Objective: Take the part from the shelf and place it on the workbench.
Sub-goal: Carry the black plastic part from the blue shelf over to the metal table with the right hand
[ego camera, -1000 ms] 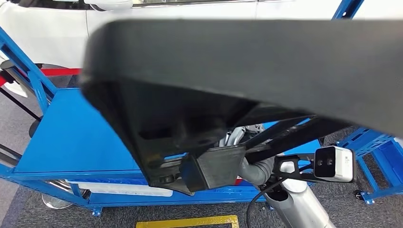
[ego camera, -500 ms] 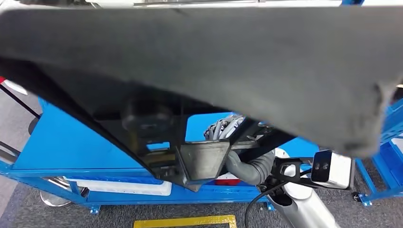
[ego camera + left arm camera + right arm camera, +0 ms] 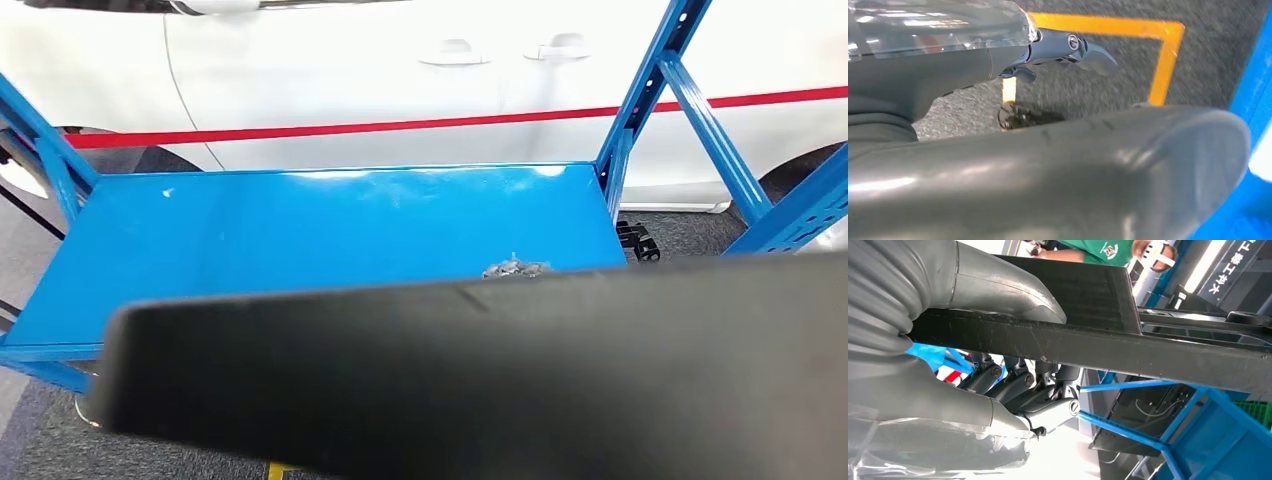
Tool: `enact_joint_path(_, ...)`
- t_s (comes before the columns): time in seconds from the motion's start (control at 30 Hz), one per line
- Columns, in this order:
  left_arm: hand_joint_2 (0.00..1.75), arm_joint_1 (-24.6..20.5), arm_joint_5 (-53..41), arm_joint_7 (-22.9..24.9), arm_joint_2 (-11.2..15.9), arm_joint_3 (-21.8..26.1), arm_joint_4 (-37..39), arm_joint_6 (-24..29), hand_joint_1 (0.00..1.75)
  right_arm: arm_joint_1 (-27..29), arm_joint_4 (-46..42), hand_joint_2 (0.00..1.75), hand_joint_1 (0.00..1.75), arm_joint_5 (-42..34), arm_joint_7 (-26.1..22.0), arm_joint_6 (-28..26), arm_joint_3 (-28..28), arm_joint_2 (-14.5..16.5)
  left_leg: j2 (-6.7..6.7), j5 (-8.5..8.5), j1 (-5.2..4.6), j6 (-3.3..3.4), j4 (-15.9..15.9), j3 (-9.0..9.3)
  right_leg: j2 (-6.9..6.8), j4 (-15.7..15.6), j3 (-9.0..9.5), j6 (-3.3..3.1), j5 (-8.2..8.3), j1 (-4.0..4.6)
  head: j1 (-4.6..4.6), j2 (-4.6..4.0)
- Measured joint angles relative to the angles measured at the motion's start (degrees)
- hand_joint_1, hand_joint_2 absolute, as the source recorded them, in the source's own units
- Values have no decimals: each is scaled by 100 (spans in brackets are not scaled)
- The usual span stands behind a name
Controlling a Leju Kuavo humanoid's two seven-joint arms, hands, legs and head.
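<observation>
The large black moulded plastic part (image 3: 480, 380) lies across the head view from 7 to 4 o'clock, in front of the flat blue metal tabletop (image 3: 300, 240); whether it touches that surface cannot be told from here. In the right wrist view the right hand (image 3: 1013, 365) grips a black bar of the part, the thick grey thumb over one side and the darker fingers (image 3: 1018, 382) curled under the other. In the left wrist view the left hand (image 3: 1058, 50) is away from the part, with only floor seen between its rounded grey thumb and its fingers. Behind the tabletop at 12 o'clock stands a white car with a red stripe (image 3: 420, 70).
</observation>
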Motion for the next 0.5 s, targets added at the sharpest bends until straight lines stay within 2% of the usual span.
enact_joint_path(0.1,0,0,-8,-4,-21,-2,0,0,0,67,4,175,173,19,-28,28,-21,-52,42,134,-18,18,-128,-3,16,-23,-29,96,98,-33,-3,0)
enact_joint_path(0.13,0,-1,-7,-3,-32,-2,0,0,0,83,5,175,173,20,-31,29,-33,-72,67,208,-2,36,-172,-22,20,4,-59,130,51,-35,3,0)
enact_joint_path(0.17,0,-1,-5,-2,-43,-1,0,0,0,92,6,175,173,20,-34,29,-49,-90,99,289,20,57,-216,-61,20,124,-120,168,-103,-40,16,0)
enact_joint_path(0.2,0,-3,-3,-2,-55,-1,0,0,0,102,7,175,173,20,-37,28,-63,-109,130,361,36,74,-243,-113,15,354,-208,206,-346,-60,29,0)
enact_joint_path(0.27,0,-2,1,-3,-59,1,0,0,0,125,10,175,173,20,-41,28,-81,-135,174,471,37,85,-239,-259,-1,1053,-407,297,-865,-122,49,0)
enact_joint_path(0.3,0,-1,1,-4,-62,1,0,0,0,138,13,175,173,21,-44,28,-85,-148,198,513,42,74,-225,-332,-9,1348,-456,340,-982,-158,49,0)
enact_joint_path(0.33,0,0,1,-3,-64,1,0,0,0,148,17,175,173,21,-47,28,-87,-156,224,549,52,56,-203,-404,-20,1496,-430,382,-980,-194,49,0)
enact_joint_path(0.37,0,-1,1,-3,-66,1,0,0,0,153,21,175,173,21,-52,28,-89,-163,249,579,66,33,-172,-474,-37,1437,-302,424,-878,-230,49,0)
enact_joint_path(0.43,0,-6,0,-2,-68,1,0,0,0,149,27,175,173,21,-63,28,-95,-172,291,618,94,-24,-81,-601,-129,777,225,507,-650,-301,50,0)
enact_joint_path(0.47,0,-9,0,-3,-69,1,0,0,0,146,26,175,173,25,-69,28,-99,-174,306,633,99,-61,-30,-654,-171,409,480,506,-607,-301,47,0)
enact_joint_path(0.5,0,-9,-2,-7,-69,0,0,0,0,144,25,175,173,34,-76,29,-103,-175,316,655,98,-105,7,-692,-201,147,643,476,-604,-296,44,0)
